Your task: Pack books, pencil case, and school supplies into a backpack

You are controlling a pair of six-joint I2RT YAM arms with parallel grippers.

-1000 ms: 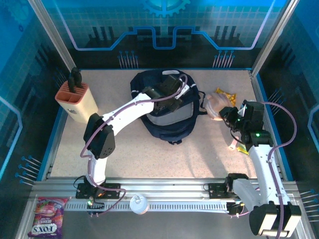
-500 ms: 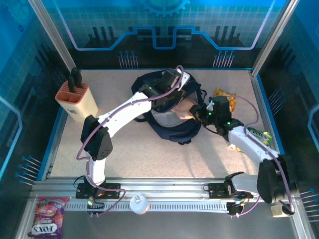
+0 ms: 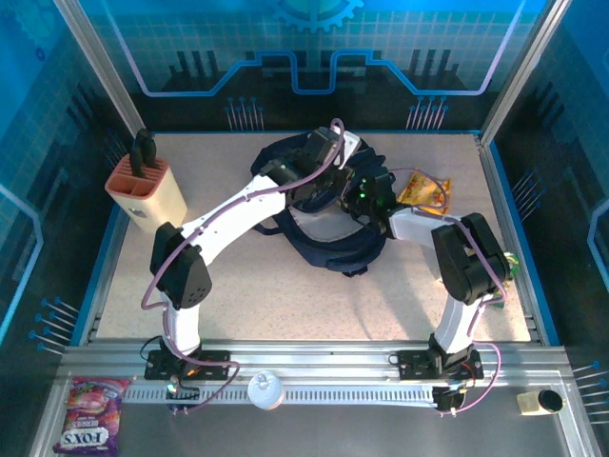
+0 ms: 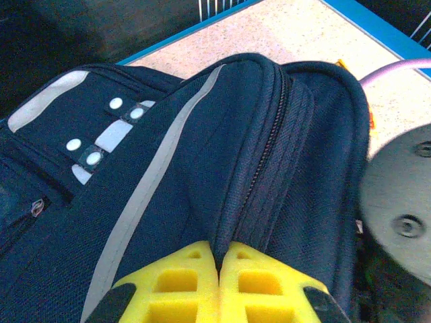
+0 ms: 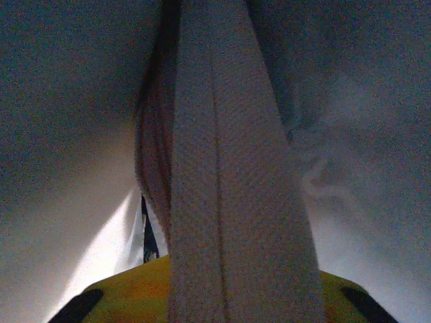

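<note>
Both grippers busy at backpack (image 3: pixel 328 238), sitting 12 o'clock on table (image 3: pixel 247 286). L gripper (image 4: pixel 219 254) pinched tight on fabric by zipper (image 4: pixel 264 168), holding mouth up. R gripper (image 3: pixel 367 196), in from 3 o'clock, clamps pencil case (image 5: pixel 229 168) inside. Next, prob: let go deep, w/draw w/o snagging.

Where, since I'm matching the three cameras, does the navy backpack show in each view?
Top external: navy backpack at the far centre of the table.
Left wrist: it spans most of the frame, its zipper fold pinched in the left gripper.
Right wrist: dim fabric around a pale band, possibly its inside; too dark to tell.
Shared landmark: the speckled table, top right in the left wrist view.
</note>
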